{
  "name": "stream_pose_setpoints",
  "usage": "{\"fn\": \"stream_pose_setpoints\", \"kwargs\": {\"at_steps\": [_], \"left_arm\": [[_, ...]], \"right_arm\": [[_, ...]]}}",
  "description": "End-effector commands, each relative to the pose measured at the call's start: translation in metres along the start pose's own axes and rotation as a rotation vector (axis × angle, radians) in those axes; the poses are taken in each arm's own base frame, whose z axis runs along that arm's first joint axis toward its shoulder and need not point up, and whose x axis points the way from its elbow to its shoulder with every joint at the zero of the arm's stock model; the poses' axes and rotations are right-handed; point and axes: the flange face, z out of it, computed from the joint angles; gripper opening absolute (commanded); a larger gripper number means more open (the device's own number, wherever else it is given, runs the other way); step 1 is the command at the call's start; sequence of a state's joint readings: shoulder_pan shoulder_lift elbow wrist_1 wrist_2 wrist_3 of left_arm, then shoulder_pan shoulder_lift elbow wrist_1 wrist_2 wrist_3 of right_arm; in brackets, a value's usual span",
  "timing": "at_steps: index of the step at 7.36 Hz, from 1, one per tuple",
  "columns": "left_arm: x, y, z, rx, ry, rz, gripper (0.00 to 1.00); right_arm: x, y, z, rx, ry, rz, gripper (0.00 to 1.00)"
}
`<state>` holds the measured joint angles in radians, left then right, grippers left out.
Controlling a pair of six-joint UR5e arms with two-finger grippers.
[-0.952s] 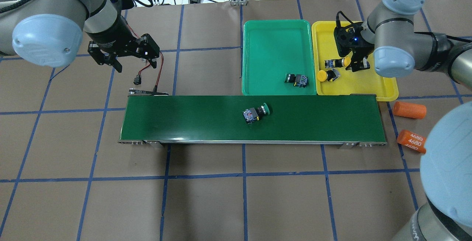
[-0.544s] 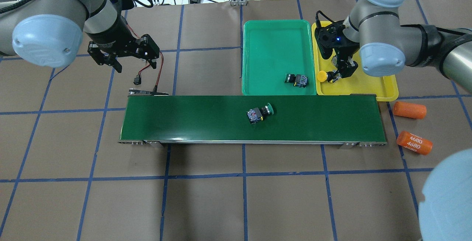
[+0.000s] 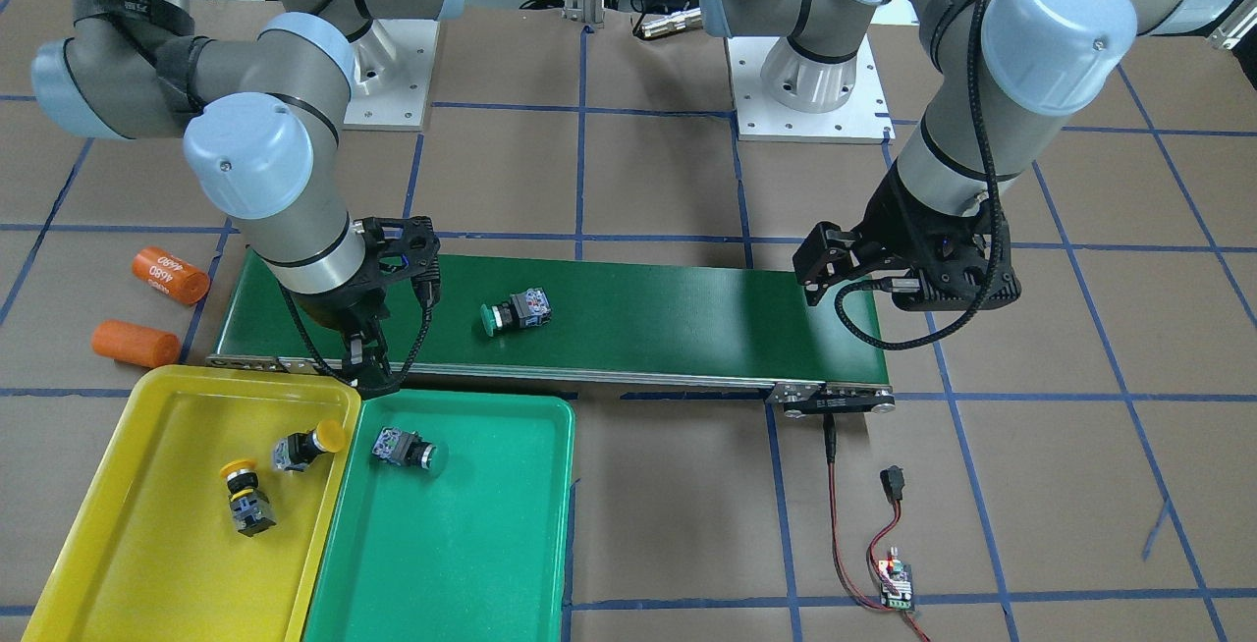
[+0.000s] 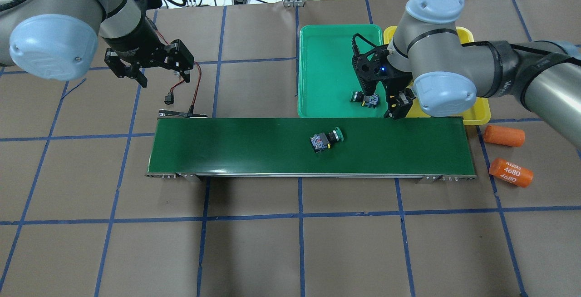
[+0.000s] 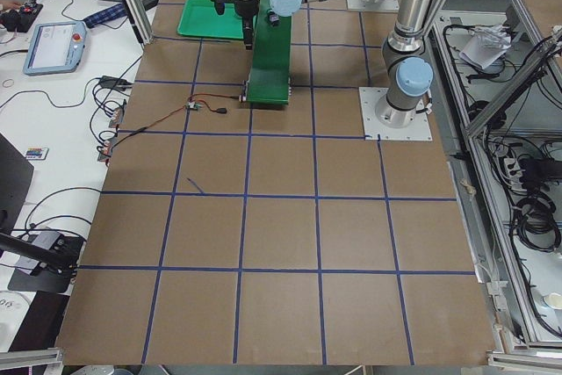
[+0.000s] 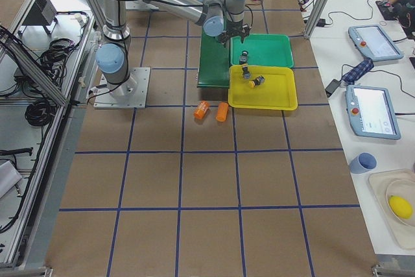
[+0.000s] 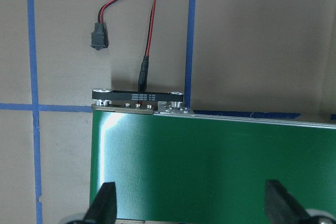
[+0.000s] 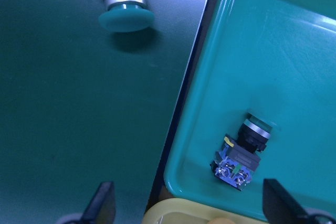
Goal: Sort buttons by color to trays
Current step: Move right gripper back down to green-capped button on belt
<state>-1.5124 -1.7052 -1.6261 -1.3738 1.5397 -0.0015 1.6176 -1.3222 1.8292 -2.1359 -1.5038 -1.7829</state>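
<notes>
Three of four sorted; one green button left on the belt

The last green button [image 4: 326, 141] lies on its side about mid-length of the conveyor belt [image 4: 236, 147], well apart from both trays; its long axis runs roughly along the belt, cap to my right and turned slightly far, contact block to the left; the other green button [image 3: 405, 450] is in the green tray [image 3: 471, 544] and both yellow buttons [image 3: 306, 446] are in the yellow tray [image 3: 147, 524]; my right pincer [image 3: 368, 367] hangs spread and empty over the belt's far edge by the green tray's near corner; my left pincer [image 4: 136, 76] hangs spread wide, empty, high above the belt's left end.
</notes>
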Motion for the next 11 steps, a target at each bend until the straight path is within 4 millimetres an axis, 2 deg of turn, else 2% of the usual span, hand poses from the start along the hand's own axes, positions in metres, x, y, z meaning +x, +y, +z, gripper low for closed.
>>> {"fn": "stream_pose_setpoints", "kwargs": {"at_steps": [1, 4, 6, 8, 9, 11], "left_arm": [[-0.001, 0.005, 0.0, -0.012, -0.002, -0.003, 1.0], [-0.001, 0.004, -0.001, -0.004, -0.002, -0.002, 1.0], [-0.008, 0.003, -0.003, 0.005, -0.071, -0.003, 1.0], [-0.008, 0.001, 0.004, -0.007, -0.065, -0.003, 1.0], [-0.007, -0.002, 0.008, -0.011, -0.065, -0.014, 1.0], [-0.009, -0.004, 0.006, -0.004, -0.066, 0.0, 1.0]], "right_arm": [[-0.003, -0.009, 0.003, 0.002, -0.008, -0.004, 1.0], [-0.003, -0.009, 0.008, 0.004, -0.019, -0.007, 1.0], [-0.003, -0.009, 0.009, 0.002, -0.019, -0.007, 1.0], [-0.004, -0.009, 0.011, 0.002, -0.025, -0.003, 1.0], [-0.009, -0.007, 0.02, -0.016, -0.05, 0.028, 1.0], [-0.029, 0.002, 0.019, -0.092, -0.066, 0.155, 1.0]]}}
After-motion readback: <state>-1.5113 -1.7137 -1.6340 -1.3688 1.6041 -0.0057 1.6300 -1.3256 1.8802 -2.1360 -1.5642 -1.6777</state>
